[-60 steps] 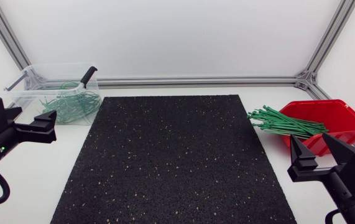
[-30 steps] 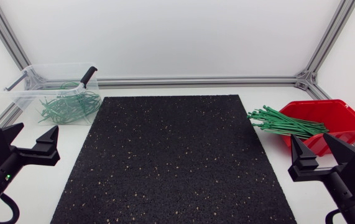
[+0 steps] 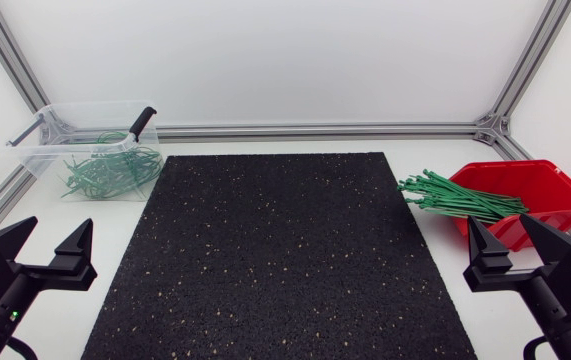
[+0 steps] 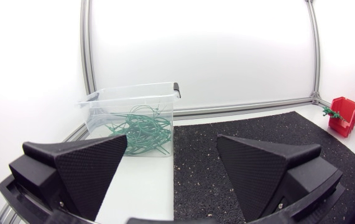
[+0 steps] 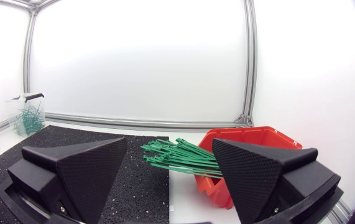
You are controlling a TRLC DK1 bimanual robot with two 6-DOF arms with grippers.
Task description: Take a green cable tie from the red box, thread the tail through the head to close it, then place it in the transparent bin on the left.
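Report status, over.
Left gripper open, empty. Right gripper open, empty, beside red box. Green cable ties spilling over box rim. No obstruction seen.

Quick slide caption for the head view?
Left gripper and right gripper open beside the black mat; green cable ties overhang the red box, looped ties in the transparent bin.

Red box (image 3: 557, 184): open-fronted, standing at the bench's right edge with its mouth turned toward the middle. A bundle of straight green cable ties (image 3: 455, 197) lies in it, their ends fanning out past the front lip. Transparent bin (image 3: 84, 106): open-topped, at the far left corner, holding a loose tangle of looped green ties (image 3: 110, 170).
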